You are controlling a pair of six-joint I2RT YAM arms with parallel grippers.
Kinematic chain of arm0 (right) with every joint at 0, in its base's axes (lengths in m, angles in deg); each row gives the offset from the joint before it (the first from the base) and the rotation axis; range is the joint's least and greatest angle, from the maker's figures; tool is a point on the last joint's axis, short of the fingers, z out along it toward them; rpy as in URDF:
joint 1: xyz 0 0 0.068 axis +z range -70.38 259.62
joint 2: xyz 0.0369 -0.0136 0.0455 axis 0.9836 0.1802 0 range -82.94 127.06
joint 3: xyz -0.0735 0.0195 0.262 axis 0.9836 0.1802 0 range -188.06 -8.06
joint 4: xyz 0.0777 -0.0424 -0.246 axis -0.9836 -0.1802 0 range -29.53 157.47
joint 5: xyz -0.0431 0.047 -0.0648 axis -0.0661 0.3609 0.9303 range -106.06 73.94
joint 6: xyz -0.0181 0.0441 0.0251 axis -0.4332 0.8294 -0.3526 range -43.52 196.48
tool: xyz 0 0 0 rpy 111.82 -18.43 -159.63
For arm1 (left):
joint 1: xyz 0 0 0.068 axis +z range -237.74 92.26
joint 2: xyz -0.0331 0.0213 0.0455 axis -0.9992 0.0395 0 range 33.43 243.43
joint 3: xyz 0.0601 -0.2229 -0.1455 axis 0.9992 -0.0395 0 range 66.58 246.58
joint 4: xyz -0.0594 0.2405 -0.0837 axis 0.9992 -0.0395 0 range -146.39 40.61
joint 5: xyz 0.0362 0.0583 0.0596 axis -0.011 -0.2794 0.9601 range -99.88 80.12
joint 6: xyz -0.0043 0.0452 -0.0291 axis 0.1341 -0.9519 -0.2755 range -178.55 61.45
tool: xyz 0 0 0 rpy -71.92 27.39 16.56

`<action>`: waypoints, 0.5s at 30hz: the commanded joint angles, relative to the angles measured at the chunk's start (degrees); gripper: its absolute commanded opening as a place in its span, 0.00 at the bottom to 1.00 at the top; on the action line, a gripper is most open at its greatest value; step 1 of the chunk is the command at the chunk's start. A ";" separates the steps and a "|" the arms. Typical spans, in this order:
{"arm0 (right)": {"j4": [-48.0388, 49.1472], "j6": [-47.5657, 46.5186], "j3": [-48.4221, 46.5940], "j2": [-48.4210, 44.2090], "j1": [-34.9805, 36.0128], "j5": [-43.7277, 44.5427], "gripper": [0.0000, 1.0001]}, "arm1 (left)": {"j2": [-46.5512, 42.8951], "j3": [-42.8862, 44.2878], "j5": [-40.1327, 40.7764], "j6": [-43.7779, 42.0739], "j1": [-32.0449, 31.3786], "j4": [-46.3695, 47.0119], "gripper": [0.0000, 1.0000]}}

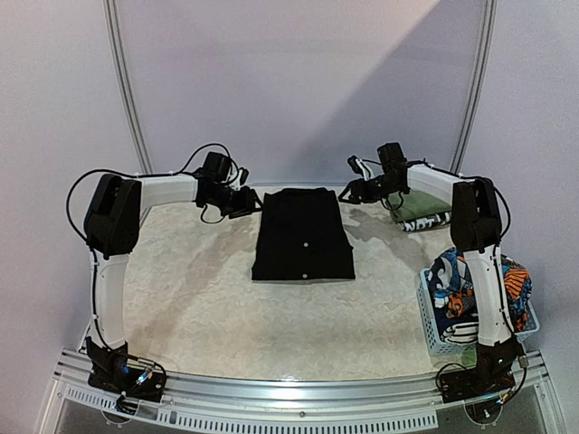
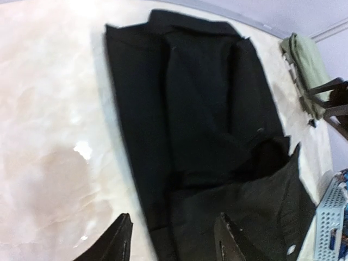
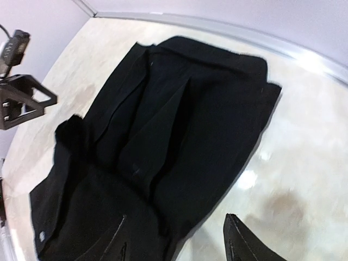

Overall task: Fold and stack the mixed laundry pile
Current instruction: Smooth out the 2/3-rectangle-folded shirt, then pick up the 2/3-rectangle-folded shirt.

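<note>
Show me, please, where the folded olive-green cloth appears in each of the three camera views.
Top external: the olive-green cloth lies right of centre, to the right of the black garment.
Left wrist: it is in the upper right corner, beyond the black garment.
Right wrist: not in view.
Shared landmark: the black garment, spread flat and showing in all three views.
</note>
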 commanded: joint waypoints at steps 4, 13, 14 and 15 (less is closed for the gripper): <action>-10.21 -6.29 6.74 -5.47 -0.22 -8.16 0.62 | -6.23 -11.08 -6.74 -4.32 0.12 6.09 0.57; -12.81 -5.55 3.21 0.61 0.28 -7.98 0.61 | -0.40 -10.97 -13.67 3.52 0.14 15.67 0.58; -12.78 -5.38 2.69 1.32 0.39 -8.03 0.61 | 0.67 -9.65 -13.79 3.80 0.14 15.65 0.58; -12.81 -5.22 2.00 1.85 0.48 -8.12 0.60 | 2.13 -8.34 -14.03 4.01 0.14 15.60 0.58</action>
